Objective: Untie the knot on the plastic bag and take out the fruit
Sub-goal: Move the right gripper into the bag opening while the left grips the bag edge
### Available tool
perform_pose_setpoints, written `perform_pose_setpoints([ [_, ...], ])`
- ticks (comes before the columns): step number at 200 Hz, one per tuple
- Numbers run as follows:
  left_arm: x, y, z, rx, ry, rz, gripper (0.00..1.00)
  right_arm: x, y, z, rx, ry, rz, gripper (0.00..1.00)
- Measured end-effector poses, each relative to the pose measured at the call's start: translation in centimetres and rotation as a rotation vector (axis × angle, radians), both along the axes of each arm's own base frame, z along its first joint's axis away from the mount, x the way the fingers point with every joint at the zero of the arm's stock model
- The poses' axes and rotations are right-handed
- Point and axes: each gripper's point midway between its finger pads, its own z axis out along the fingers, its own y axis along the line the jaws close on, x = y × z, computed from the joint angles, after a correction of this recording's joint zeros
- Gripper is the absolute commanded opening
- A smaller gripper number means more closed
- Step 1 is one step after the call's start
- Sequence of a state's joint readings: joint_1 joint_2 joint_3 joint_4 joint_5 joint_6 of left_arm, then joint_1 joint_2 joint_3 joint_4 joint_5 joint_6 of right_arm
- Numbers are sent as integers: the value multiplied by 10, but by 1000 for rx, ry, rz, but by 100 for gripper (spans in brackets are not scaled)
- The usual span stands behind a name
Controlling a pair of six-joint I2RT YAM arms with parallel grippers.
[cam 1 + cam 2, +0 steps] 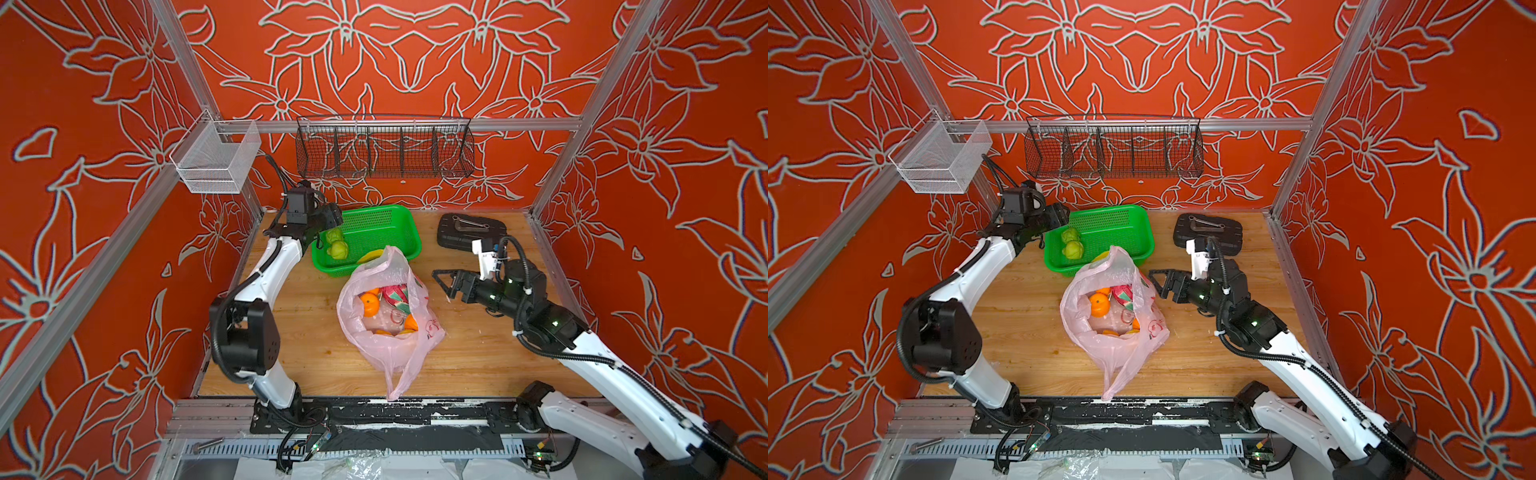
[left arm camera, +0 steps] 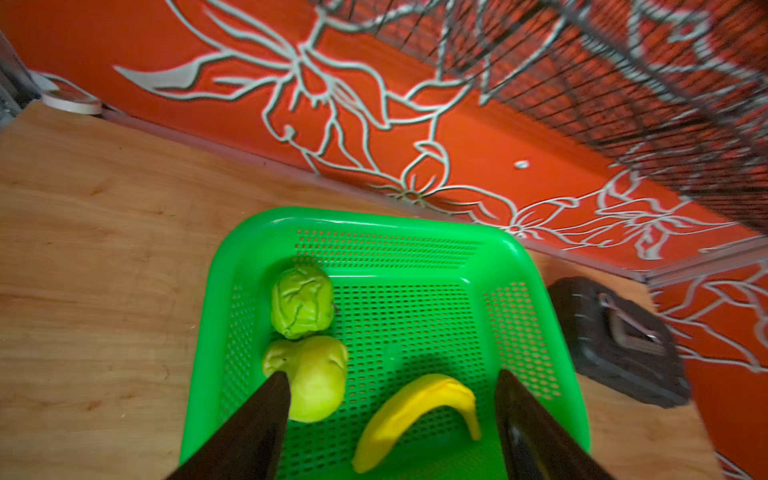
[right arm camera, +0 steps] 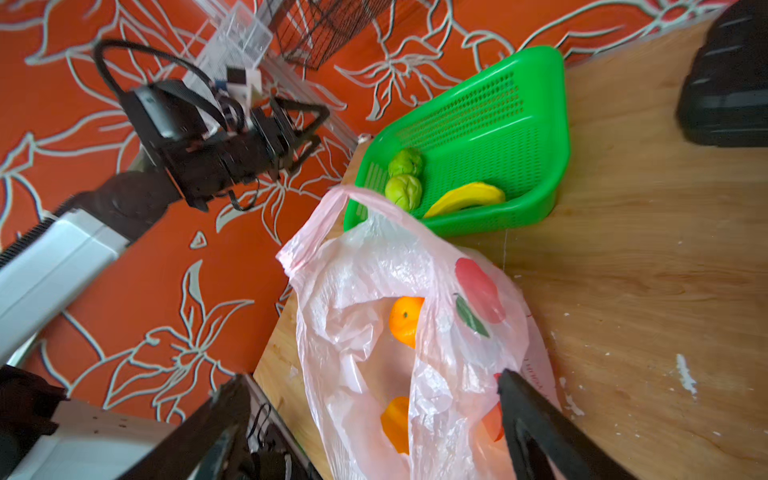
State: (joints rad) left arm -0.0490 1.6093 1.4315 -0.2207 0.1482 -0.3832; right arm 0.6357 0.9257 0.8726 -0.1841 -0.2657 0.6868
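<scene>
The pink plastic bag [image 1: 390, 332] [image 1: 1113, 336] [image 3: 415, 257] lies mid-table with its mouth gaping. The knot is out of view; one handle loop stands up loose. Inside the bag I see fruit: oranges and a dragon fruit [image 1: 395, 296]. Behind it the green basket [image 1: 374, 212] [image 2: 332, 218] holds two green things [image 2: 302, 301] [image 2: 318, 376] and a banana [image 2: 415, 409]. My left gripper [image 2: 392, 374] [image 1: 330, 226] hangs open above the basket's left end, holding nothing. My right gripper [image 1: 439, 284] [image 3: 374, 376] stands open just right of the bag, gripping nothing.
A black case [image 1: 471, 230] lies at the back right of the wooden table. On the back rail hang a black wire basket [image 1: 384, 151] and, at the left corner, a white mesh basket [image 1: 216, 162]. Red walls close in three sides.
</scene>
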Motion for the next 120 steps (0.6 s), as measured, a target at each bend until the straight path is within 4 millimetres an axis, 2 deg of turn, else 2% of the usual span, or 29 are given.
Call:
perform_pose_setpoints([
  [15, -22, -13, 13, -48, -23, -38, 77, -8, 21, -3, -48, -14, 66, 86],
  [39, -63, -44, 17, -83, -30, -118, 77, -14, 51, -8, -104, -27, 141, 74],
  [57, -98, -68, 17, -72, -18, -173, 77, -12, 70, -22, -157, -12, 162, 64],
  [72, -126, -81, 13, -53, 0, -201, 77, -11, 82, -40, -213, 5, 175, 61],
  [88, -152, -80, 5, -31, 20, -198, 77, -11, 92, -63, -274, 29, 187, 59],
  [120, -198, -63, -31, 1, 108, -167, 77, -21, 113, -109, -367, 93, 242, 51],
])
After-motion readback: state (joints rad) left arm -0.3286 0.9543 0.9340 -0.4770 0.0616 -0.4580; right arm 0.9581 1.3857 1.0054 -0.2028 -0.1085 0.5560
